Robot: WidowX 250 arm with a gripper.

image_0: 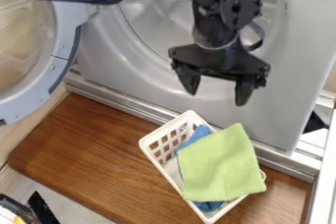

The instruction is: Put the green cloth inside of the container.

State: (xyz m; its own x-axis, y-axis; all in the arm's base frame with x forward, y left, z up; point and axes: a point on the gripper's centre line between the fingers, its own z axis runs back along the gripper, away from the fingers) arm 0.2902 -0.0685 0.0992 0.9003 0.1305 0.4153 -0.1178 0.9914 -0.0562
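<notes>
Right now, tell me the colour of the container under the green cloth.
The container is white, seen best in the camera view.

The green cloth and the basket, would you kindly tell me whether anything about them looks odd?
The green cloth looks askew: it lies over the blue cloth and drapes across the right rim of the white basket, rather than sitting fully inside.

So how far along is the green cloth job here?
Mostly done, it seems: the green cloth lies over the blue cloth, across the top of the white basket. The hand is open above, holding nothing. Perhaps left: tucking in the part that overhangs the basket's right side.
</notes>
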